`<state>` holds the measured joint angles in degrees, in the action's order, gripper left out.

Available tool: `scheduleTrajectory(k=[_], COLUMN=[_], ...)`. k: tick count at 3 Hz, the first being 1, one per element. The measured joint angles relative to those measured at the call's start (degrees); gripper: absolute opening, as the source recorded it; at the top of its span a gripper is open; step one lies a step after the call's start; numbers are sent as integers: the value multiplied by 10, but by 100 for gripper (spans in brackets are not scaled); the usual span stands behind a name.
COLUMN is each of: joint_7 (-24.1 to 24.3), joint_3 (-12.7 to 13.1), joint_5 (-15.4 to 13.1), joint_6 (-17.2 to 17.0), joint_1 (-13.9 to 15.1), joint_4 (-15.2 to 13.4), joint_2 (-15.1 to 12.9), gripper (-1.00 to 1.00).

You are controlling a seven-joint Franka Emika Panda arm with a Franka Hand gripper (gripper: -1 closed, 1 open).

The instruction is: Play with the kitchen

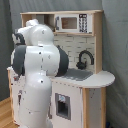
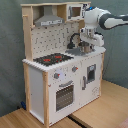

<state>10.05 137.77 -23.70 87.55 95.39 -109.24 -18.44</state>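
Observation:
The kitchen (image 2: 60,80) is a tall white and light-wood toy unit, seen in both exterior views. In the second exterior view it shows a red-ringed stovetop (image 2: 52,59), knobs (image 2: 57,76), an oven door (image 2: 65,96) and a hood (image 2: 49,21). My white arm (image 2: 107,19) reaches in from the second exterior view's right. My gripper (image 2: 86,45) hangs over the sink corner of the counter, right beside the black faucet (image 2: 75,40). In the first exterior view the arm's bulky body (image 1: 37,70) hides the gripper; the faucet (image 1: 84,59), grey sink (image 1: 76,75) and microwave (image 1: 70,22) show.
A wooden table surface (image 2: 100,112) carries the kitchen. A dark curtain (image 2: 10,50) hangs behind it. The rounded counter end (image 1: 102,78) juts out at the first exterior view's right. A small fridge-like door with a dispenser (image 2: 91,76) is on the front.

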Motion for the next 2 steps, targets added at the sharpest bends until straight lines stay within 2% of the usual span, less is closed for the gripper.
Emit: scheduleTrajectory(k=[1,2], joint_7=[5,2], joint_3=[-41,-98], joint_5=[-12,-14], joint_6=[41,53], joint_1=[0,0], joint_4=[0,-9], joint_2=[2,0], gripper=[-100,-100])
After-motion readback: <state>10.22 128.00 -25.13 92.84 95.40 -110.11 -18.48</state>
